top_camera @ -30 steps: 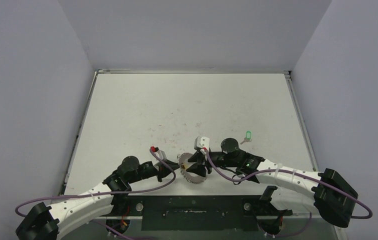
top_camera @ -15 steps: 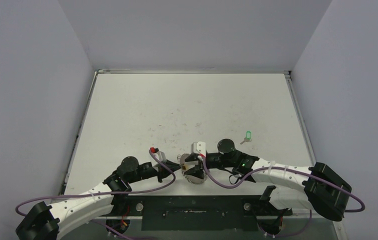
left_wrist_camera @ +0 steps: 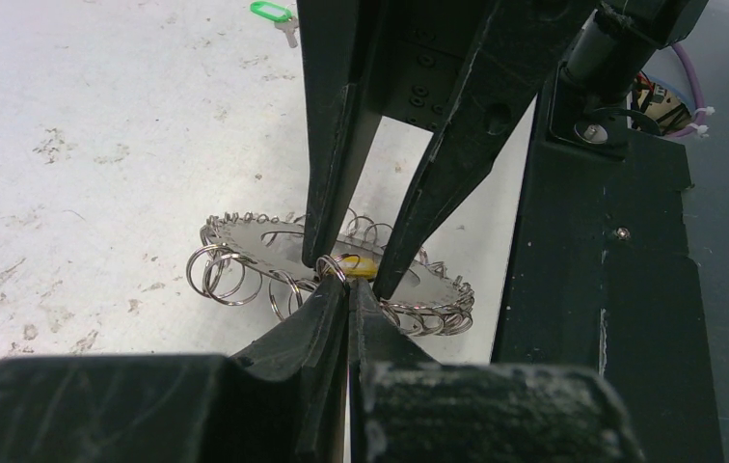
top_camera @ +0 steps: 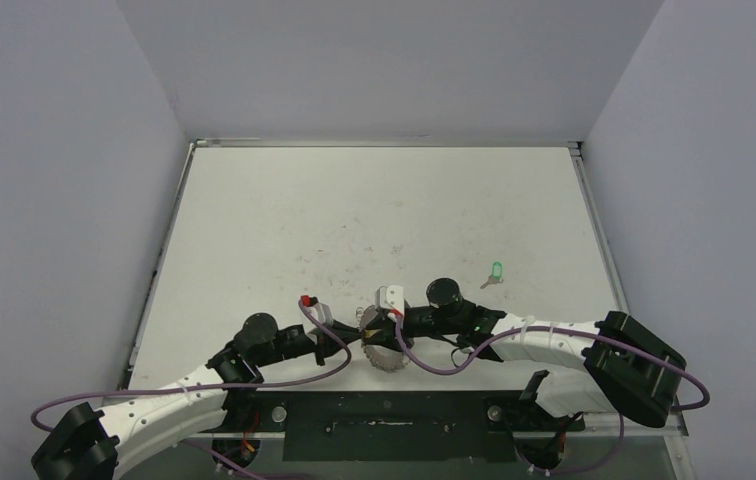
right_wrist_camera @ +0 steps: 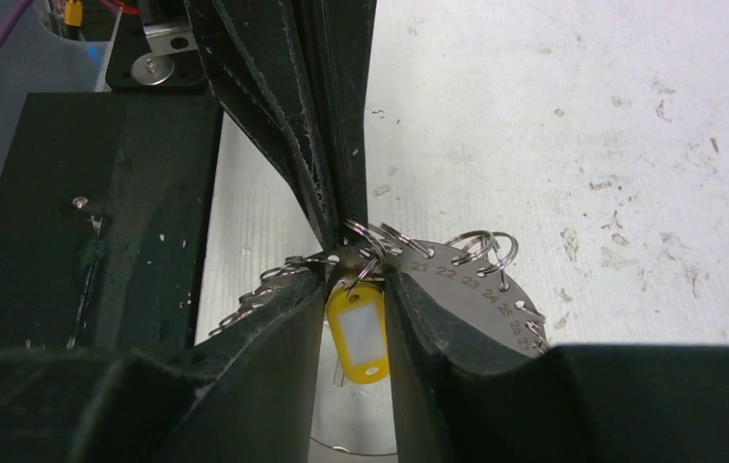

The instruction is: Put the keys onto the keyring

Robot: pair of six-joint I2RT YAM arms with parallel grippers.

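While my right arm has swung in toward the left over the last second, my right gripper (right_wrist_camera: 356,282) has settled over the near rim of the keyring (left_wrist_camera: 245,234), which is held up off the table (top_camera: 354,220) between my two wrists. Its jaws are narrow now, part open around the yellow key (right_wrist_camera: 361,333). My left gripper (left_wrist_camera: 344,289) is closed tight on one wire loop at the ring's edge, steadying it. That puts the yellow key right at a loop, so the threading looks to be under way. Whether it is actually hooked on I cannot tell, because my fingers cover the join and the blade. The green key (top_camera: 497,269) lies well apart, untouched.
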